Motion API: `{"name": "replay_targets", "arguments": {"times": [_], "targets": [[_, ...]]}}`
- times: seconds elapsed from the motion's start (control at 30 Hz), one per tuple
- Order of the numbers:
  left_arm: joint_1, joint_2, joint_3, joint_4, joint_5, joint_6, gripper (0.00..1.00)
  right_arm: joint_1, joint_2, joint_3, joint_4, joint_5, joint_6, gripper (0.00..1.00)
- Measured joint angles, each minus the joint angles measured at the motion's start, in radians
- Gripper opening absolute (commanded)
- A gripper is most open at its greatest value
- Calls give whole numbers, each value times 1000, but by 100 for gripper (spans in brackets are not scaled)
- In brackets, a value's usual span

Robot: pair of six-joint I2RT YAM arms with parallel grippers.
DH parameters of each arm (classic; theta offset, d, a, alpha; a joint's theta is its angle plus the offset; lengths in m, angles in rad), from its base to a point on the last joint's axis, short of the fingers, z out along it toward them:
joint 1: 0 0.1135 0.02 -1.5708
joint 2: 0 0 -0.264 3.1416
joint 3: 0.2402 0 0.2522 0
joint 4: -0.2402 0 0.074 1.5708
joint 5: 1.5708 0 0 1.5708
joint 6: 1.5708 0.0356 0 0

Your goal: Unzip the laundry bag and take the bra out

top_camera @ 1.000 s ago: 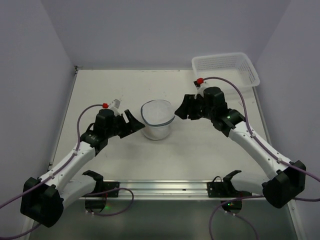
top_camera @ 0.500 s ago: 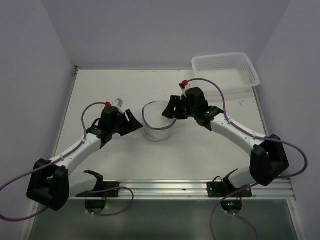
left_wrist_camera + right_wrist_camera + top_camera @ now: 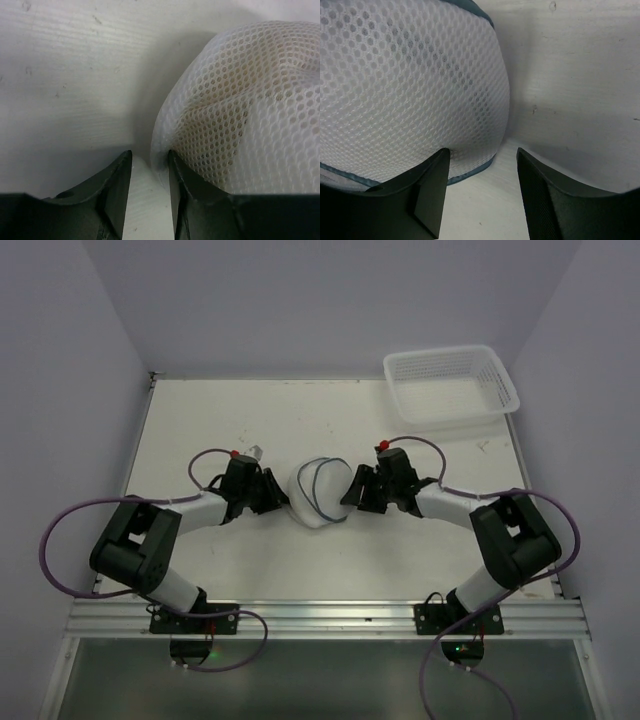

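From above, the bag [image 3: 320, 492] lies mid-frame on the tabletop [image 3: 230, 420], its blue-grey zipper [image 3: 312, 480] looping across the top. The left arm [image 3: 200, 508] and right arm [image 3: 450, 505] stretch low toward it from either side, and a basket [image 3: 452, 385] sits at upper right.

The wrist views show the grips. In the left wrist view the left jaws stand a narrow gap apart with bare tabletop [image 3: 75, 75] between them. The bag's [image 3: 240, 110] lower edge sits at the tip of the frame-right finger [image 3: 180, 200], and a beige tint shows through the mesh. In the right wrist view the right jaws are partly open, with the bag's [image 3: 405, 85] zipper rim in the gap beside the frame-left finger [image 3: 427, 195].

The tabletop is off-white and scuffed, between pale lilac walls [image 3: 330, 300].

A second ago the bag stood upright, both arms were higher and clear of it, and the left jaws were wider.
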Motion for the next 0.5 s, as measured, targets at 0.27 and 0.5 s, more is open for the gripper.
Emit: {"name": "replay_targets", "arguments": {"times": [0.27, 0.5], "targets": [[-14, 45, 0, 91, -2, 0, 30, -86, -73, -45, -25, 8, 0, 59], [-14, 45, 0, 90, -8, 4, 29, -212, -369, -42, -250, 192, -41, 65]]}}
